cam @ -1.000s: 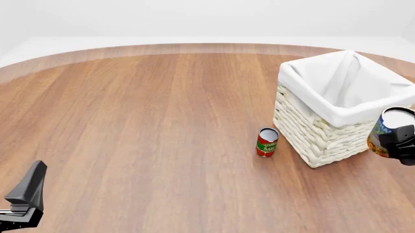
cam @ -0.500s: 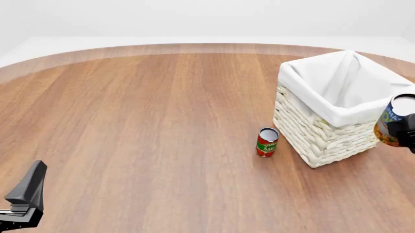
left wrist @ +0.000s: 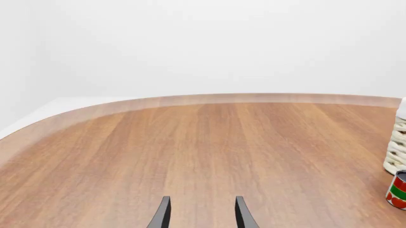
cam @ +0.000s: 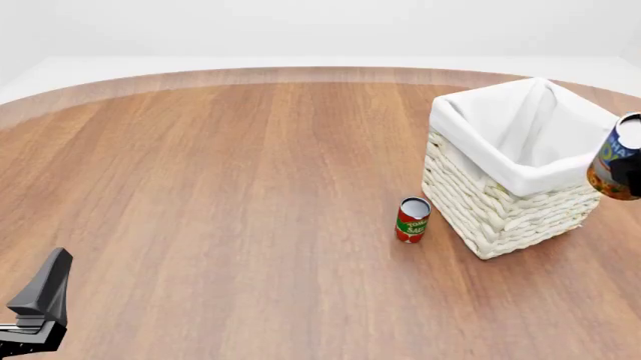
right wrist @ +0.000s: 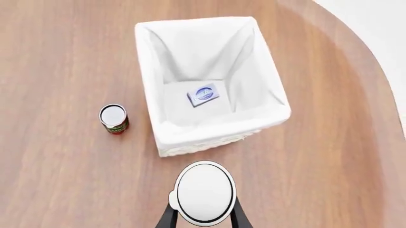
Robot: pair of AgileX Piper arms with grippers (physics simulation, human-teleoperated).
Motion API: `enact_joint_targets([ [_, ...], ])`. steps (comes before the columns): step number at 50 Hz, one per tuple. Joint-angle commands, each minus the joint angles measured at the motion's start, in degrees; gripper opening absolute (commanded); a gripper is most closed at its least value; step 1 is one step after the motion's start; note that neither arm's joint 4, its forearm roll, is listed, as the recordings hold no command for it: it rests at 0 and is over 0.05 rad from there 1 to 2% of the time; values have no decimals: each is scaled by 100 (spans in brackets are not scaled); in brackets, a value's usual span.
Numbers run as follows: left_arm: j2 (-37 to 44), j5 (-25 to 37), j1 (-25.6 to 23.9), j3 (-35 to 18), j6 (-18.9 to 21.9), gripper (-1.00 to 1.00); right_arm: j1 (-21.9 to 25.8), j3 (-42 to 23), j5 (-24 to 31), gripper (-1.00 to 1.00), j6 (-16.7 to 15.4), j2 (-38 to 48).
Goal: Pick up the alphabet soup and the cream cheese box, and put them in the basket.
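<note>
The alphabet soup (cam: pixel 616 159) hangs in the air at the far right, just beside the basket (cam: pixel 483 211) and level with its rim. In the right wrist view my right gripper (right wrist: pixel 203 217) is shut on the soup can (right wrist: pixel 204 192), one finger on each side of its silvery top. From there I look down into the white-lined basket (right wrist: pixel 148 88). The cream cheese box (right wrist: pixel 204 95) lies flat on the liner at its bottom. My left gripper (left wrist: pixel 201 216) is open and holds nothing, low at the near left of the table (cam: pixel 42 294).
A red and green tomato sauce can (cam: pixel 412 219) stands upright on the wooden table just left of the basket's near corner, and also shows as a tomato can (right wrist: pixel 114 118) in the right wrist view. The table's rounded far edge runs behind the basket.
My right gripper has lifted the soup can upward and slightly to the right, from below the basket's rim to level with it. The left arm has not moved.
</note>
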Motion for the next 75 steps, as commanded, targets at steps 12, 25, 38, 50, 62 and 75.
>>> enact_joint_targets([
  [12,0,0,0,0,0,100,19,-664,-61,-100,-81,467],
  [25,0,0,0,0,0,100,-12,-887,-337,-100,-122,873],
  [38,0,0,0,0,0,100,19,-987,-713,-100,-52,1340],
  [50,0,0,0,0,0,100,71,-1234,-776,-100,-103,1578],
  [62,0,0,0,0,0,100,71,-1234,-776,-100,-103,1578],
  [75,0,0,0,0,0,100,168,-1306,-853,-100,-100,1676],
])
